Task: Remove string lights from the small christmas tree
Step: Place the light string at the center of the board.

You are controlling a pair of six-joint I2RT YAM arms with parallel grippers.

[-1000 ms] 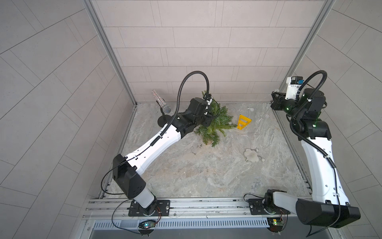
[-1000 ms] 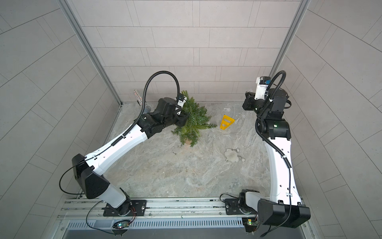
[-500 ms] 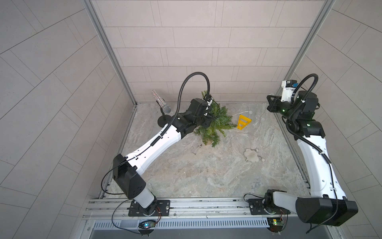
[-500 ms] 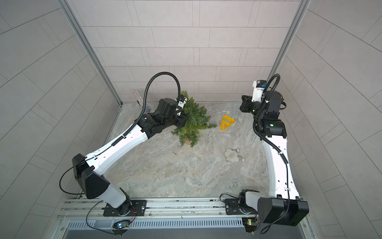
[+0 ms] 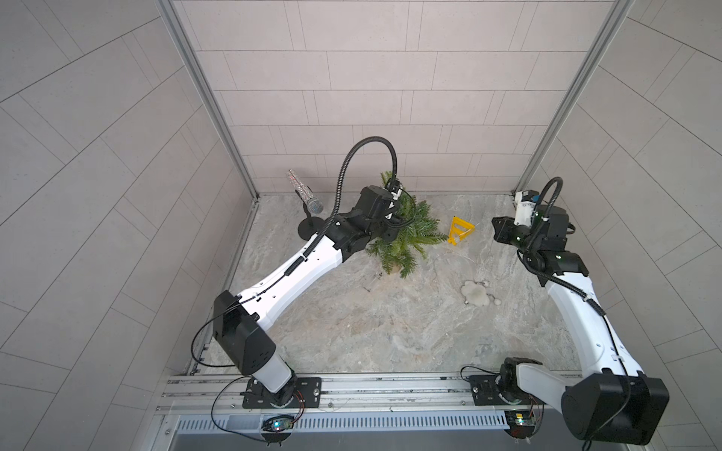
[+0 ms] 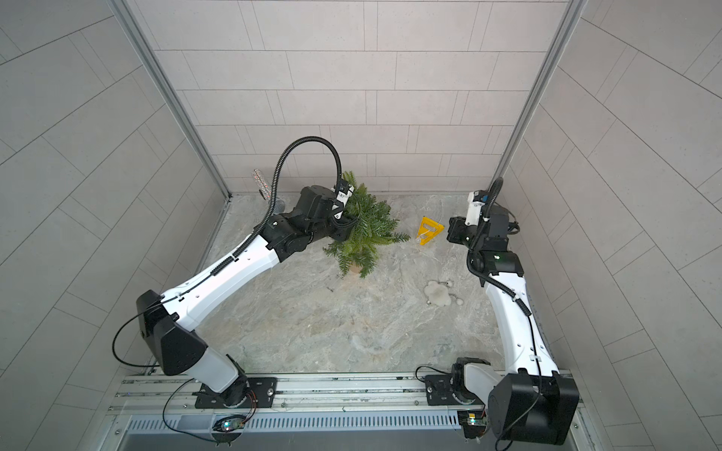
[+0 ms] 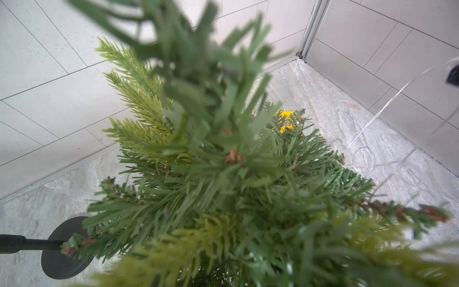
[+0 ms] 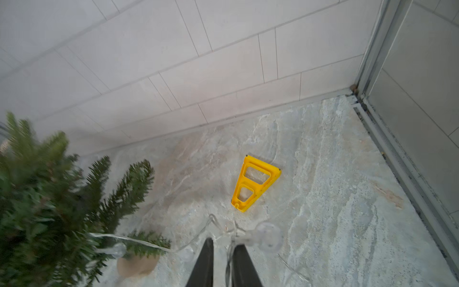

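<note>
Small christmas tree [image 8: 49, 198]: needles recorded as matt green plastic; base [image 8: 136, 267] tan, matt. String lights [image 8: 269, 237]: thin silvery wire, clear glossy bulbs. Triangular frame [image 8: 244, 206] at 3 o'clock of tree: smooth yellow plastic. Tabletop [image 5: 390, 320] noted as grey marbled, stone-look. Toy [image 5: 474, 298] at 4 o'clock: white, fluffy.

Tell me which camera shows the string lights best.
The right wrist view: the string lights are close up there, clear bulbs and thin wire running between the tree and the right end effector. The left wrist view catches only a thin blurred strand; in both top views the wire is barely visible.
</note>
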